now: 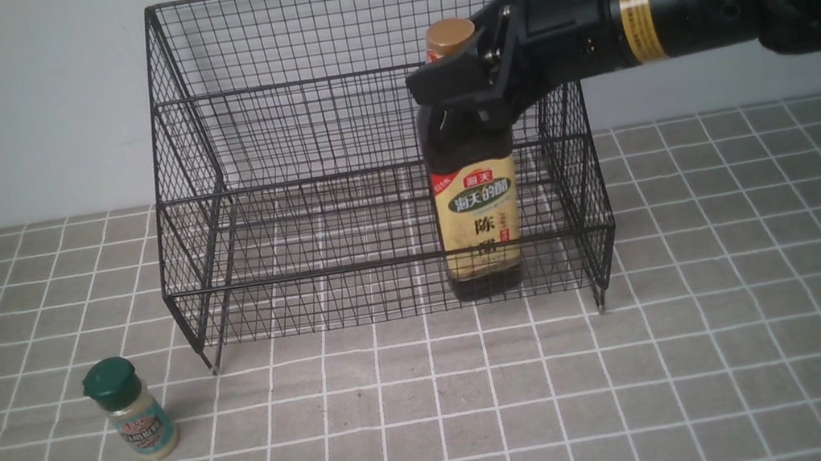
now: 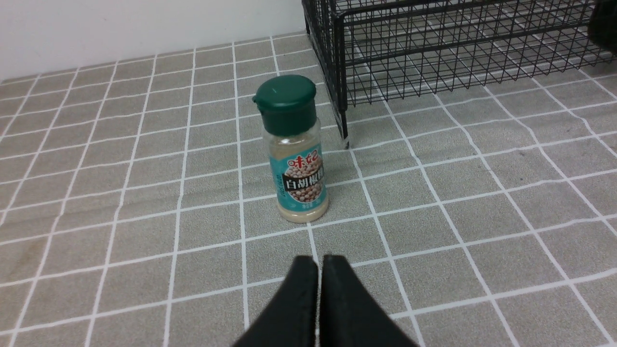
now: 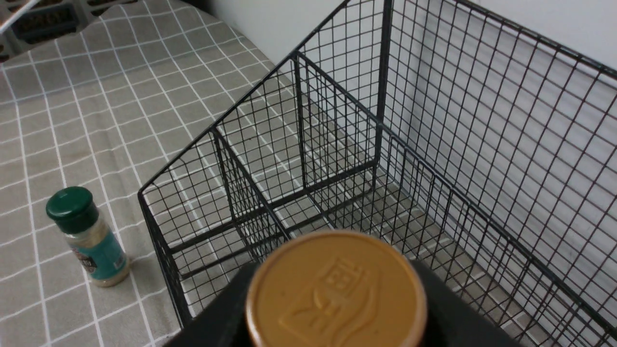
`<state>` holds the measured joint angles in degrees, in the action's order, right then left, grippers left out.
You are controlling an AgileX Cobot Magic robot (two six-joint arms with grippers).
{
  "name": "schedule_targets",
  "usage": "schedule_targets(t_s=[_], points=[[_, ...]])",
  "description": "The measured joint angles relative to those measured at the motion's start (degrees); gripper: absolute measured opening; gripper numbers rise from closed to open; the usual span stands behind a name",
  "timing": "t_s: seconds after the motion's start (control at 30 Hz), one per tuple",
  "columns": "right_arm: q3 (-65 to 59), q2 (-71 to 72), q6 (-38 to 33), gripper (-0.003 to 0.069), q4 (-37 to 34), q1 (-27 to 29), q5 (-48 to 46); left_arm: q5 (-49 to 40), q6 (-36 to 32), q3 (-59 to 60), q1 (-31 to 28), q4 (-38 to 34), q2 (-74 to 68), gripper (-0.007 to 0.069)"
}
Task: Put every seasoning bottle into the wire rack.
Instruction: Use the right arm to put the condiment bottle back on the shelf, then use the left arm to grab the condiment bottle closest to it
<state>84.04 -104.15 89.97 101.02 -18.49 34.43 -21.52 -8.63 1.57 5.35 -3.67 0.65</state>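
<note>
The right gripper (image 1: 457, 90) is clamped on the neck of the tall dark-liquid bottle (image 1: 479, 212) with a yellow label, its black fingers (image 1: 437, 82) set just under the round gold cap (image 3: 336, 289). The bottle hangs upright below this hand. Wire crosses its label in the front view, so it sits behind the front mesh of the black wire-mesh rack (image 1: 303, 275), with its base above the level of the rack's feet. Beyond and to the left of the hand both tiers stand open, and the tall back wall rises past the cap.

The left gripper (image 2: 319, 262) has its two black tips pressed together and holds nothing. Just ahead of it, apart from the tips, the small pale-powder shaker jar (image 2: 294, 154) with a green cap and teal label stands upright on the grey cloth (image 2: 458, 202) with white grid lines, near the rack's left front foot. Bare cloth lies all around the jar.

The bottle's label carries "海天" on a red band and a large "陈" lower down. The jar's label reads "白胡椒". The gold cap bears an embossed mark, and the yellow sticker (image 1: 638, 17) on the right arm is too small to read
</note>
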Motion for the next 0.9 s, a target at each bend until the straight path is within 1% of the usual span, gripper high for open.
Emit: schedule_targets(t_s=[0.23,0.3,0.4,0.5,0.6,0.67,0.77,0.8,0.83,0.87,0.9], points=[[0.2,-0.1,2.0,0.0322,0.0,0.0,-1.3,0.0,0.0,0.0,0.0,0.0,0.0,-0.0007],[0.2,0.3,3.0,0.0346,0.0,0.0,-1.2,0.0,0.0,0.0,0.0,0.0,0.0,-0.0007],[0.2,2.2,4.6,0.0409,0.0,0.0,-0.6,0.0,0.0,0.0,0.0,0.0,0.0,-0.0007],[0.2,4.9,5.3,0.0438,0.0,0.0,-0.1,0.0,0.0,0.0,0.0,0.0,0.0,-0.0007],[0.2,7.7,5.4,0.0440,0.0,0.0,0.2,0.0,0.0,0.0,0.0,0.0,0.0,-0.0007],[0.2,9.8,5.4,0.0428,0.0,0.0,0.2,0.0,0.0,0.0,0.0,0.0,0.0,-0.0007],[0.2,13.6,4.1,0.0370,0.0,0.0,-0.7,0.0,0.0,0.0,0.0,0.0,0.0,-0.0007],[0.2,15.3,1.9,0.0325,0.0,0.0,-2.2,0.0,0.0,0.0,0.0,0.0,0.0,-0.0007],[0.2,16.0,0.7,0.0303,0.0,0.0,-3.4,0.0,0.0,0.0,0.0,0.0,0.0,-0.0007],[0.2,17.3,-1.9,0.0261,0.0,0.0,-4.7,0.0,0.0,0.0,0.0,0.0,0.0,-0.0007],[0.2,18.7,-6.0,0.0205,0.0,0.0,-7.4,0.0,0.0,0.0,0.0,0.0,0.0,-0.0007]])
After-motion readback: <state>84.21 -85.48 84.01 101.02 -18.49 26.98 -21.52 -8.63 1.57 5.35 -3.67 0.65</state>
